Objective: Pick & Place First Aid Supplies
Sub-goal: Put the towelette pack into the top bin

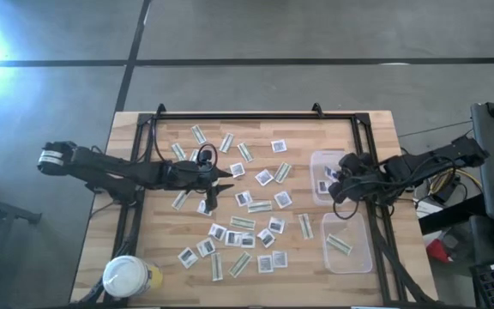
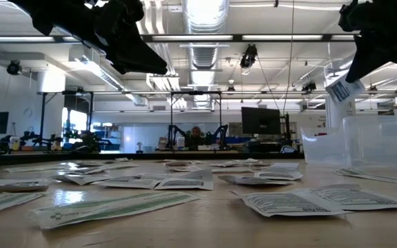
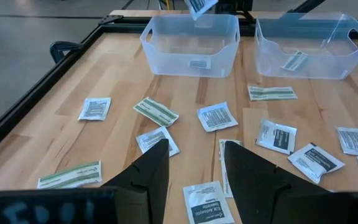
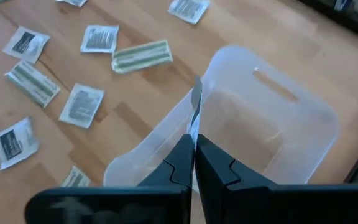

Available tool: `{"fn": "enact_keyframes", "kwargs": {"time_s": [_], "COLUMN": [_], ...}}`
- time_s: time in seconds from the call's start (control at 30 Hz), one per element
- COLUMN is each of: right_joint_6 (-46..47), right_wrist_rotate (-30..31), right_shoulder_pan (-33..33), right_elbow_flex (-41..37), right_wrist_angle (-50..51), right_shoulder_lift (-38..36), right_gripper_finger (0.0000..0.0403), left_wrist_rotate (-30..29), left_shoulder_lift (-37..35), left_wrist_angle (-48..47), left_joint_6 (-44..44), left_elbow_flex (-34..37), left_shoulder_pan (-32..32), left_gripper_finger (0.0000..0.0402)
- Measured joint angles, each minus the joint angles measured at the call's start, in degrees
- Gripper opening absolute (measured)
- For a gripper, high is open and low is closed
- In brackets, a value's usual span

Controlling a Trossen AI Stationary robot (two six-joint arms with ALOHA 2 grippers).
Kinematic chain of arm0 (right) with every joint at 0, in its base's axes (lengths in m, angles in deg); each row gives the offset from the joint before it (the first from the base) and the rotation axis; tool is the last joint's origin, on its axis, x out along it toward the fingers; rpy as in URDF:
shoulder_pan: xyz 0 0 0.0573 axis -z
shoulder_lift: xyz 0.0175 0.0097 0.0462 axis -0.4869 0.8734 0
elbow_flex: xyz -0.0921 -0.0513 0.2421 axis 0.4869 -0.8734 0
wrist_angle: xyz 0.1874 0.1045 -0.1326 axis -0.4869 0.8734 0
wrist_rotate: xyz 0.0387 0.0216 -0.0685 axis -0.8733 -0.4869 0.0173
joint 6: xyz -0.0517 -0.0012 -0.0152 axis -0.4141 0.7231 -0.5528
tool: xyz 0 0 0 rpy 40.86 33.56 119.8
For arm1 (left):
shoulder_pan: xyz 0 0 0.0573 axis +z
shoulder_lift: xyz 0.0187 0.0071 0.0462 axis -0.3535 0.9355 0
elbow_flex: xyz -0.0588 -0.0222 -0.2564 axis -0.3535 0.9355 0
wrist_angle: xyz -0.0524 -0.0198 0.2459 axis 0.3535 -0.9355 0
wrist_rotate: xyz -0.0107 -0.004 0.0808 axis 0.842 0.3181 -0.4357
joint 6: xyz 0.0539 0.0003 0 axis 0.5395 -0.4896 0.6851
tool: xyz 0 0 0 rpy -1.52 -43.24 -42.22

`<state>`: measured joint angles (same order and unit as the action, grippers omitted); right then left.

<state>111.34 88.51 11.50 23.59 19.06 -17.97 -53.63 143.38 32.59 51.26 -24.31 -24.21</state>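
Observation:
Many first aid supplies lie flat across the middle of the wooden table: square white packets [image 1: 264,178] and narrow green-and-white strips [image 1: 260,206]. My left gripper [image 1: 223,183] hovers open above them, nothing between its fingers [image 3: 194,149]. My right gripper [image 1: 334,178] is shut on one white packet [image 2: 343,88] above the far clear tub [image 1: 318,160]. That tub holds one white packet [image 3: 197,63]. The near clear tub [image 1: 363,257] holds a green strip [image 1: 339,245]. My right gripper pinches a white packet between its two fingers by its upper edge [image 4: 194,127]. The fingers slant downward from above. The packet hangs below the fingertips [image 4: 182,152], seen edge-on, lifted clear over the far tub's wall [image 4: 166,134].
A round jar with a white lid [image 1: 127,276] stands at the table's near left corner. A black frame [image 1: 256,116] runs along the far edge and down both sides of the table. Loose packets [image 3: 216,116] lie between my left gripper and the tubs.

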Motion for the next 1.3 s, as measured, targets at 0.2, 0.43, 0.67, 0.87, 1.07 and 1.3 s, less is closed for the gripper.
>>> {"fn": "enact_keyframes", "kwargs": {"time_s": [0.2, 0.43, 0.67, 0.87, 1.07, 1.3], "right_joint_6": [2.6, 7.2, 4.1, 4.8, 6.4, 6.4], "right_wrist_rotate": [-3.7, -4.8, -4.8, -4.9, -5.2, -6.7], "right_shoulder_pan": [1.5, 1.6, 1.6, 1.6, 1.6, 1.5], "right_elbow_flex": [-2.5, -8.1, -12.0, -14.7, -15.7, -15.7], "right_wrist_angle": [-0.6, -5.2, -16.5, -20.1, -20.4, -20.4], "right_shoulder_lift": [1.1, 1.5, 1.6, 2.2, 2.3, 2.3], "right_gripper_finger": [0.0009, 0.0009, 0.0009, 0.0009, 0.0009, 0.0013], "left_wrist_rotate": [0.0, 0.0, 0.0, 0.0, 0.0, 0.0], "left_shoulder_lift": [0.0, 0.0, 0.0, 0.0, 0.0, 0.0], "left_wrist_angle": [0.0, 0.0, 0.0, 0.0, 0.0, 0.0], "left_joint_6": [0.0, 0.0, 0.0, 0.0, 0.0, 0.0], "left_elbow_flex": [0.0, 0.0, 0.0, 0.0, 0.0, 0.0], "left_shoulder_pan": [0.0, 0.0, 0.0, 0.0, 0.0, 0.0], "left_gripper_finger": [0.0149, 0.0149, 0.0149, 0.0149, 0.0149, 0.0149]}}
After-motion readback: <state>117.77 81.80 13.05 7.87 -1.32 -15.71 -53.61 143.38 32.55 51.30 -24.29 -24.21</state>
